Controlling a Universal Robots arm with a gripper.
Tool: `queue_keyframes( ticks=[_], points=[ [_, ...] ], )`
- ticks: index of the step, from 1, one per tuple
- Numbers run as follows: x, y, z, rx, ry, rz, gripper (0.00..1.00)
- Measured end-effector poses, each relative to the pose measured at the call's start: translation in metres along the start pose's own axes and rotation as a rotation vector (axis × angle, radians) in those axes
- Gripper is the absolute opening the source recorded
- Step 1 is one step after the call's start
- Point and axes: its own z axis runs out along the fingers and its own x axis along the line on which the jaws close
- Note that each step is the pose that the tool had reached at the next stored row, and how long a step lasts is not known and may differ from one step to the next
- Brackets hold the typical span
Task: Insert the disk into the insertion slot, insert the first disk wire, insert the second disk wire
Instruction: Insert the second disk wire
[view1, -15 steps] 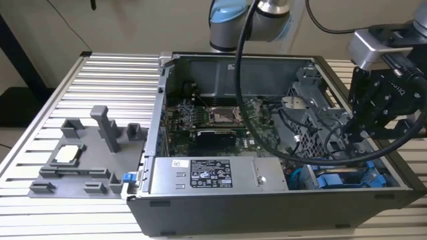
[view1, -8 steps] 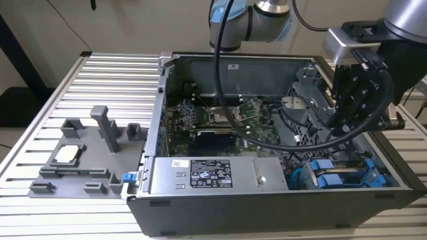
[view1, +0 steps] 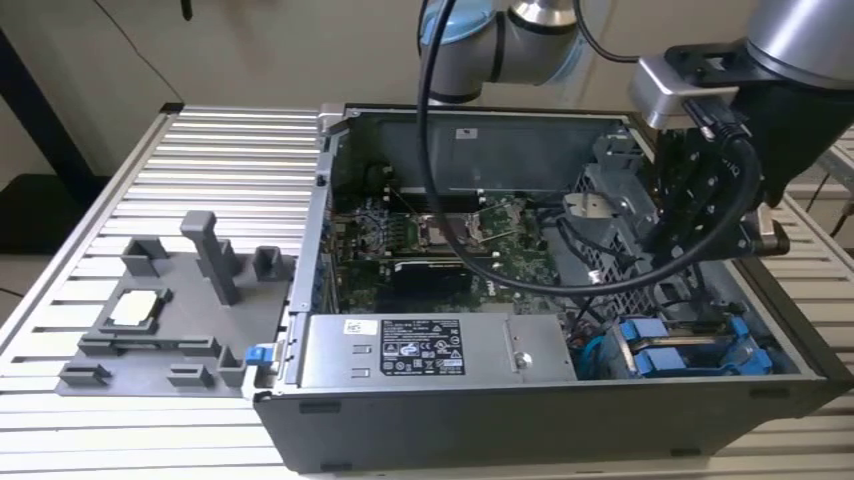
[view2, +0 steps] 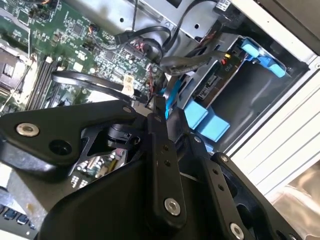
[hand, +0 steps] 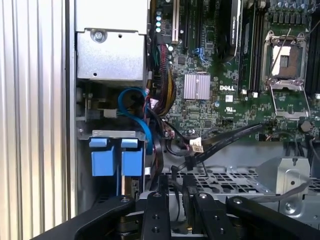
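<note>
Here the tool (hand: 175, 184) hangs inside the open computer case (view1: 534, 430), high up near the rim, by the middle of the case's right side in the exterior view. It sits at the edge of the perforated metal cage (hand: 225, 177) built into the case. The tool is partly open.

The disk (view2: 214, 82) lies in the insertion slot (view2: 252, 92) in the case's near corner on the exterior view's right. Its dark labelled edge shows between the slot's grey walls in the second wrist view. Two blue tabs (hand: 103, 161) stand side by side at the slot's mouth.

A black cable (hand: 225, 140) with a small white tag crosses the case just in front of the tool, and whether the two touch cannot be told. A blue cable (hand: 134, 107) loops inside the case beside the slot. The green circuit board (hand: 200, 115) covers the case floor, and the power supply (view1: 427, 348) with its white sticker sits against the case's near wall.

The case stands on a slatted metal worktop (view1: 227, 170). Outside the case, on the exterior view's left, lies a grey parts holder (view1: 160, 320). The arm (view1: 801, 40) reaches down into the case from above.
</note>
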Motion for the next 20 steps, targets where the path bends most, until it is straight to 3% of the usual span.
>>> queue_keyframes(
  ticks=[4,12,15,20],
  points=[
    [-0.0009,0.001,0.0017,0.001,-0.0013,-0.002,0.27],
    [-0.0015,0.0052,0.0072,-0.0003,-0.0108,-0.031,0.27],
    [-0.0014,0.0086,0.0084,-0.0006,-0.0183,-0.043,0.27],
    [-0.0015,0.0086,0.0085,-0.0015,-0.0192,-0.055,0.29]
  ],
)
